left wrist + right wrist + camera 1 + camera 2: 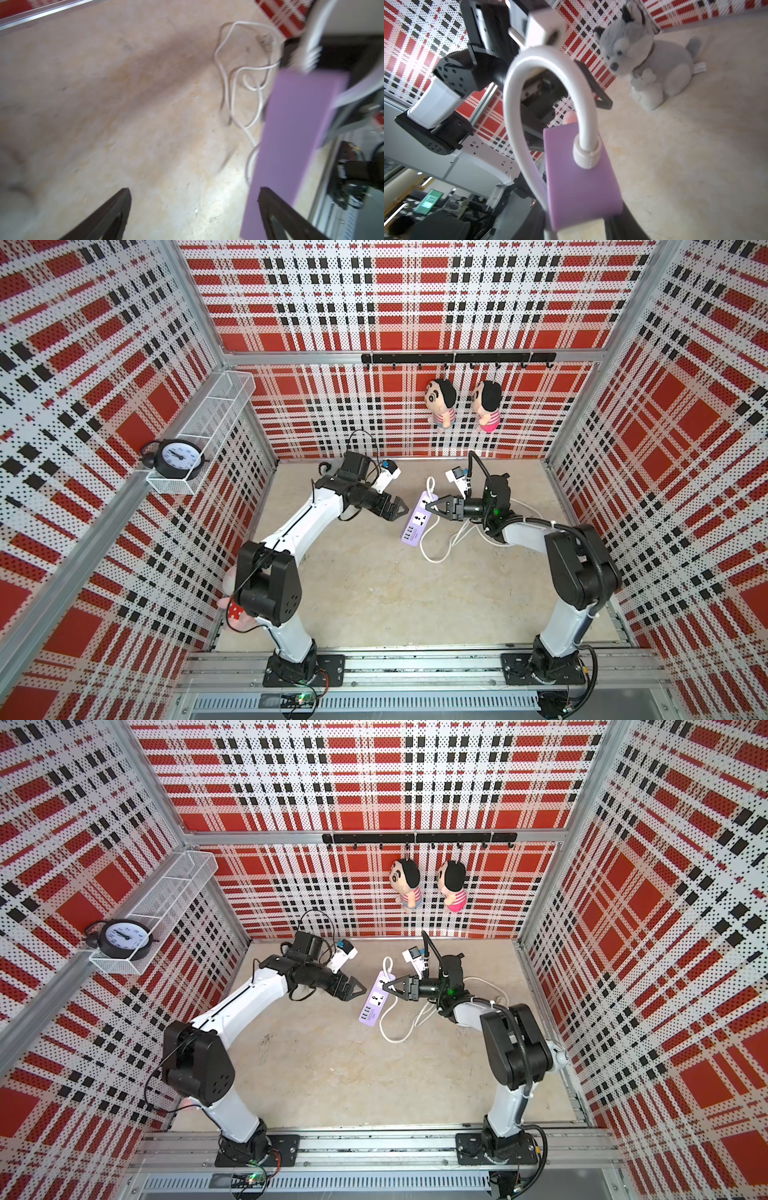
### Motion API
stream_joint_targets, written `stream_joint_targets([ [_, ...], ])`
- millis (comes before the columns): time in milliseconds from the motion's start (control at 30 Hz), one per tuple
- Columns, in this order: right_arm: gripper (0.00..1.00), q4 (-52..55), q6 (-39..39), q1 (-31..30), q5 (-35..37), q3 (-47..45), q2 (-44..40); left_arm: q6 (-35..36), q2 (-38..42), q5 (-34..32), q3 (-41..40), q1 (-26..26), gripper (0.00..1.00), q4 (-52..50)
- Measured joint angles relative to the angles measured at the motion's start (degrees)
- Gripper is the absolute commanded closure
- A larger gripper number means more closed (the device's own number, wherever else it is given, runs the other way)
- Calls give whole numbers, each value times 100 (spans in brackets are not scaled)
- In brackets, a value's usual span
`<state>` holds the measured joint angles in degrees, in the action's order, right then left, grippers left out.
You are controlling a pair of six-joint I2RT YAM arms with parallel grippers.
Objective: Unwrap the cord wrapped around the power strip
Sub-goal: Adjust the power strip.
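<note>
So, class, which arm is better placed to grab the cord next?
Probably the left: the left gripper is open and empty beside the power strip, while the right gripper is shut on it. The cord trails loose.

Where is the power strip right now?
In a top view the power strip is toward the table's back, clamped by the right gripper, with the open left gripper just to its left.
</note>
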<state>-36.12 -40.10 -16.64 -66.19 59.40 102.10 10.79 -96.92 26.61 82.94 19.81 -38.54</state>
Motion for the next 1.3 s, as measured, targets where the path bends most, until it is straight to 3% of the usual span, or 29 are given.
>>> stream_joint_targets([
  [167, 100, 772, 299, 33, 608, 168, -313, -48, 485, -793, -719, 177, 2, 363],
  [400, 100, 1458, -4, 24, 1379, 107, -339, -280, 1167, -2129, -1134, 1725, 2, 1635],
  [500, 100, 1676, -111, -2, 1600, 107, -404, -348, 1211, -2404, -1163, 2065, 2, 2166],
  [800, 100, 1777, -337, -33, 1744, 107, -662, -442, 796, -3185, -1147, 2111, 2, 2667],
  [1133, 100, 1740, -461, -48, 1742, 105, -704, -479, 496, -3226, -1128, 2111, 0, 2743],
  [1233, 100, 1609, -542, -52, 1720, 42, -704, -485, 304, -3222, -1027, 2111, 11, 2734],
  [1300, 100, 1547, -603, -57, 1705, -9, -704, -494, 160, -3224, -922, 2109, 24, 2717],
])
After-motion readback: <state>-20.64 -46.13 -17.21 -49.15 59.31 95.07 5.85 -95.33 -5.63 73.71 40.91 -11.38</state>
